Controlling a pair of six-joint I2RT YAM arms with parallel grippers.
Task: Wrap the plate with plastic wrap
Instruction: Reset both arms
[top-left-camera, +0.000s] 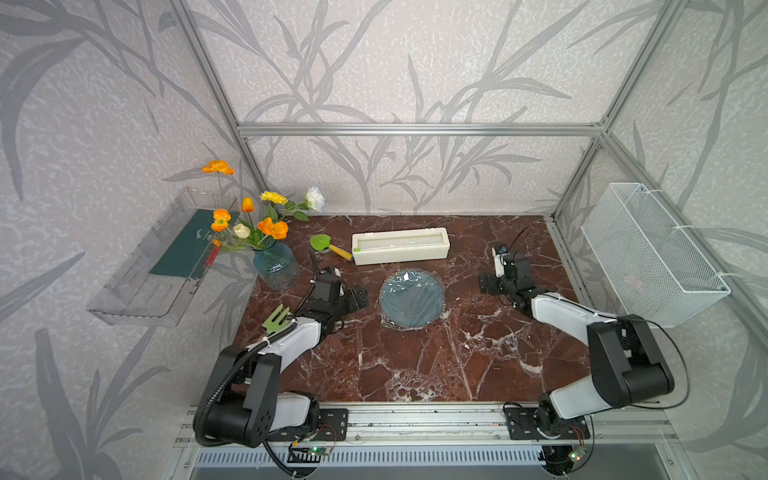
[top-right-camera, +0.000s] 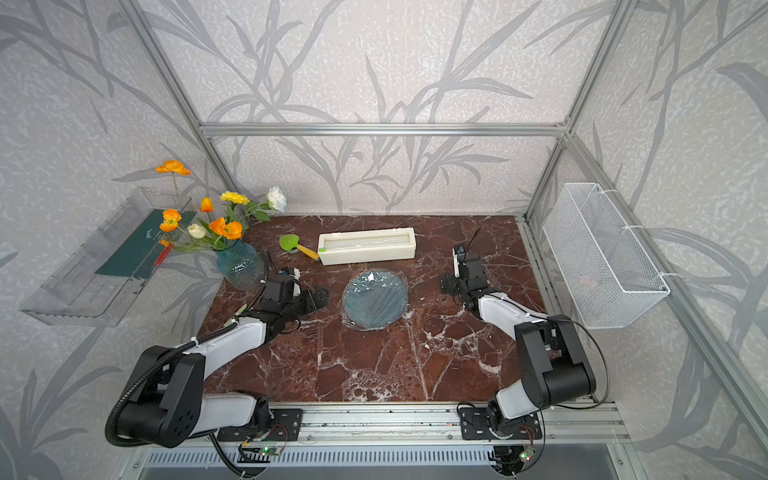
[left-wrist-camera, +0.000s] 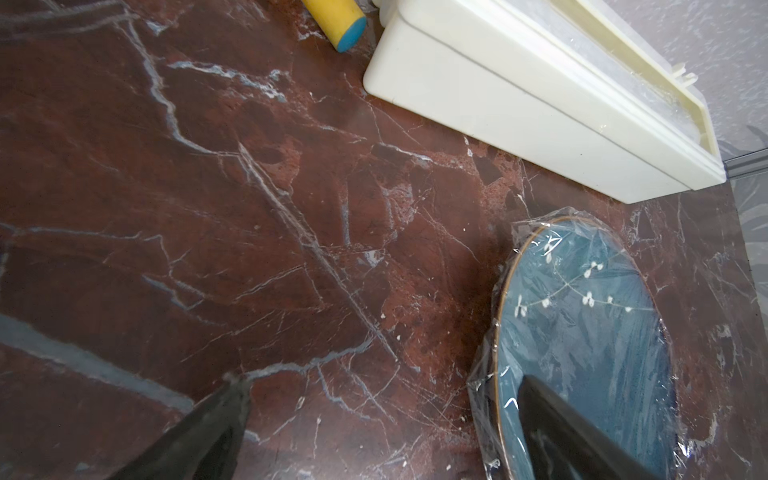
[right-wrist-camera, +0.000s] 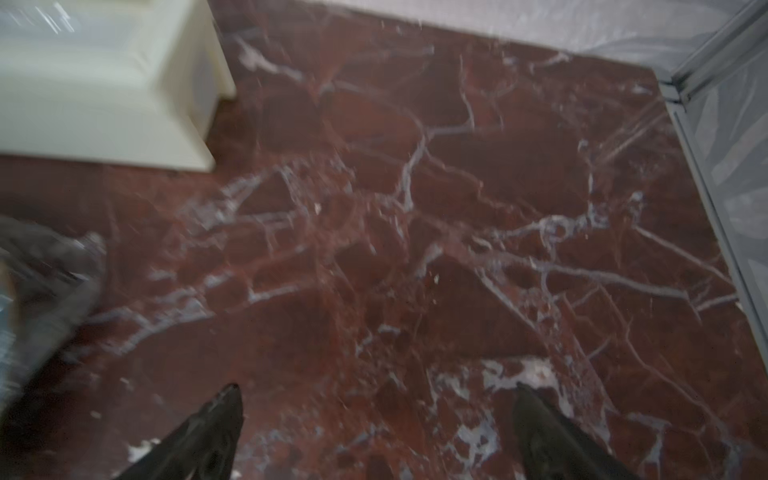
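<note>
The plate (top-left-camera: 411, 300) is seen lying flat near the middle of the counter (top-left-camera: 436, 365), covered by the plastic wrap (left-wrist-camera: 484, 386). The film is stretched across its face and gathered in wrinkles past the rim, where it spreads onto the marble. A white sprig pattern on the plate (left-wrist-camera: 582, 332) is seen through the film.

Just behind the plate the long cream dispenser box (top-left-camera: 401, 246) is set, with only a narrow strip of bare counter between them. A green tab (top-left-camera: 356, 249) is seen at its left end. A green trowel (top-left-camera: 328, 246) with a yellow handle lies beside that end, and a glass vase of flowers (top-left-camera: 276, 266) stands at the counter's left edge.

The left claw (left-wrist-camera: 382, 382) is held spread wide and grips nothing. It is placed just beside the plate's left edge; in the left wrist view one finger (left-wrist-camera: 552, 415) is seen across the wrapped rim, but contact cannot be judged. The right claw (right-wrist-camera: 377, 385) is likewise spread wide and empty, over bare marble well apart from the plate's right edge.

The widest free room is found in front of the plate, up to the front rail (top-left-camera: 424, 419). Marks on the dark green sheet (top-left-camera: 187, 245) on the clear wall shelf are too small to be read.
</note>
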